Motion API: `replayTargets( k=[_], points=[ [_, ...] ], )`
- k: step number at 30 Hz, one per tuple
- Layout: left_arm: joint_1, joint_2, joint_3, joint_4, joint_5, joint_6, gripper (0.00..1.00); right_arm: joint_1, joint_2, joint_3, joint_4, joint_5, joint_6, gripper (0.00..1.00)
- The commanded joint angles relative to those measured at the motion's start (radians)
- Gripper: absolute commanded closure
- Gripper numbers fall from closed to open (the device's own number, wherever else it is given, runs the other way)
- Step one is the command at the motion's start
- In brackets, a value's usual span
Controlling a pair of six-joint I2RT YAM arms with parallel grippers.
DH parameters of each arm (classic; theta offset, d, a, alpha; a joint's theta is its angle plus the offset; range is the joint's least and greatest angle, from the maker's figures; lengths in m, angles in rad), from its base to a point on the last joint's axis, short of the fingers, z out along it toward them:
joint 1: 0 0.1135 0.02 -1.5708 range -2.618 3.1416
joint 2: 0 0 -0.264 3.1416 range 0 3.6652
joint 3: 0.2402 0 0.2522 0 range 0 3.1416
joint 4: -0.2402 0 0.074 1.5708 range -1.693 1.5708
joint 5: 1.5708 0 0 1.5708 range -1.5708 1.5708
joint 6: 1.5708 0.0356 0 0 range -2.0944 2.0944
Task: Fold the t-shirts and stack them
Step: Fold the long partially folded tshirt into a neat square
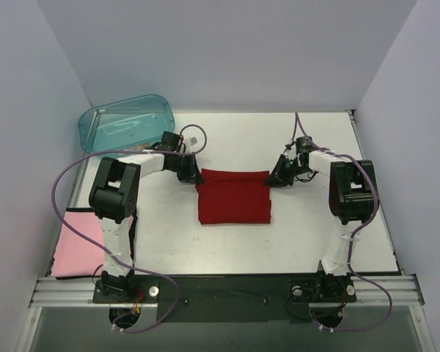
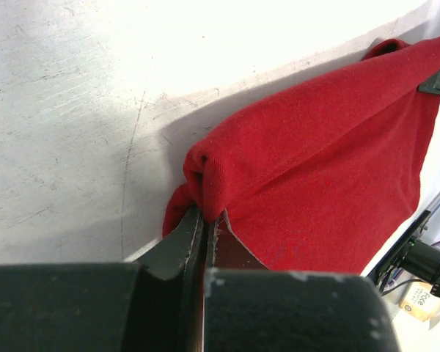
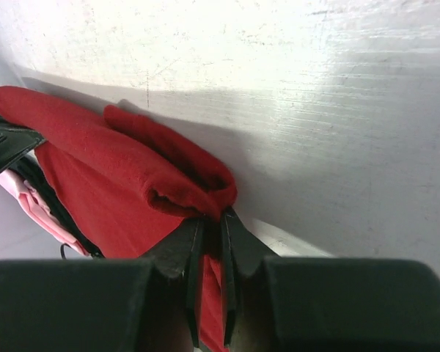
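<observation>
Your left gripper point(image 2: 203, 214) and right gripper point(image 3: 211, 217) each pinch a far corner of the dark red cloth t-shirt point(image 1: 233, 198), which lies nearward of both, seemingly flat.

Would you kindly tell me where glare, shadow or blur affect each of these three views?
Top external view: even light, sharp, no glare on the table. Left wrist view: the table washes out to white at the top, the dark red t-shirt throws a grey shadow behind it, the left claw is dark. Right wrist view: similar glare upper middle, shadow along the shirt, right claw underexposed.
</observation>
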Motion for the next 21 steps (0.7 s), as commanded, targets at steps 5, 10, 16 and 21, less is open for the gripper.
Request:
replayTargets(
  k=[5,10,16,21],
  points=[
    [0.018,-0.004,0.044,0.014,-0.035,0.04,0.86,-0.004,-0.025,0.032,-0.025,0.03,-0.019,0.81],
    [0.026,-0.045,0.081,-0.025,-0.064,0.027,0.33,-0.006,-0.07,0.059,-0.068,0.07,-0.019,0.63],
    [0.024,-0.194,-0.026,-0.059,-0.16,-0.029,0.15,-0.001,-0.184,0.029,-0.154,0.18,-0.031,0.56],
    [0.007,-0.24,-0.14,-0.037,-0.168,-0.089,0.12,0.033,-0.245,-0.043,-0.156,0.185,-0.028,0.53]
  ],
)
